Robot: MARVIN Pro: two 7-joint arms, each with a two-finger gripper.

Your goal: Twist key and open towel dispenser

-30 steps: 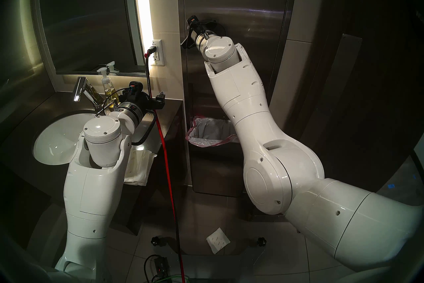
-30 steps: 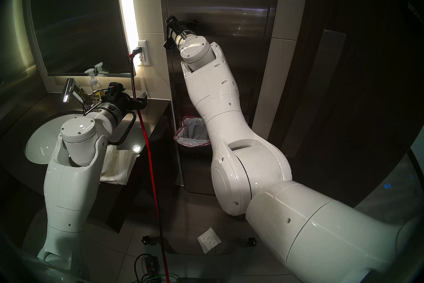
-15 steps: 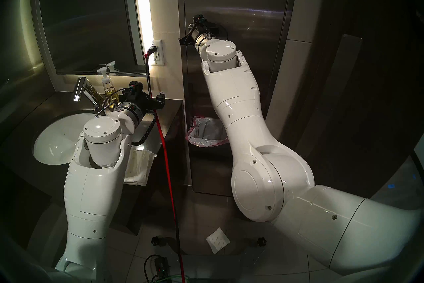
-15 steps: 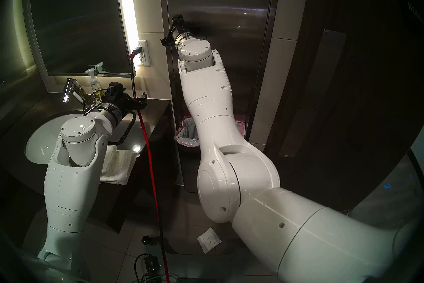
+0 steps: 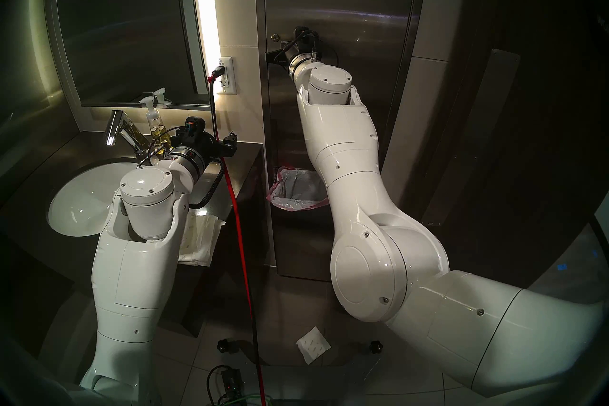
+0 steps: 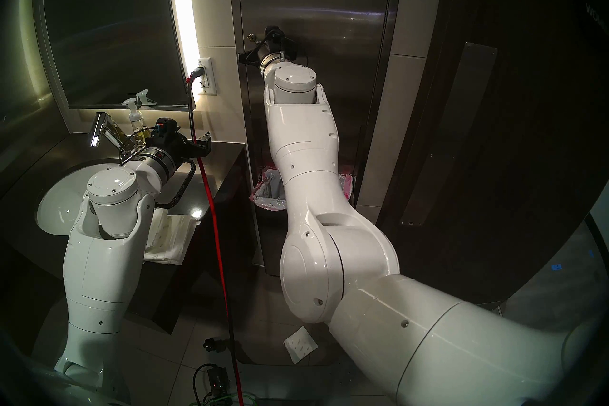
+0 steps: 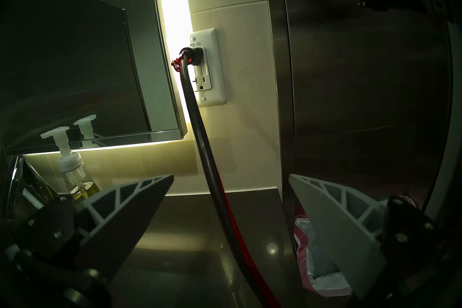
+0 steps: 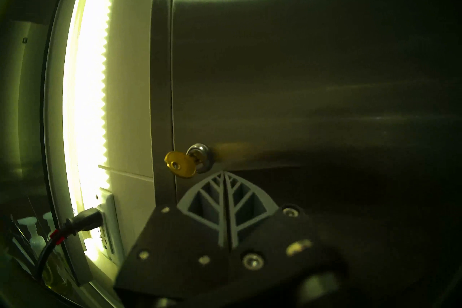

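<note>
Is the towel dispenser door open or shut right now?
Shut: the towel dispenser door lies flush with its frame, the key in the lock.

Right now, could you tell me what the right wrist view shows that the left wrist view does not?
Only the right wrist view shows the right tool shut on nothing, its tips just below the brass key and clear of it.

Only the left wrist view shows the left tool open over the dark counter.

Both show the key in the closed towel dispenser, the wall outlet and the plugged-in black cable.
</note>
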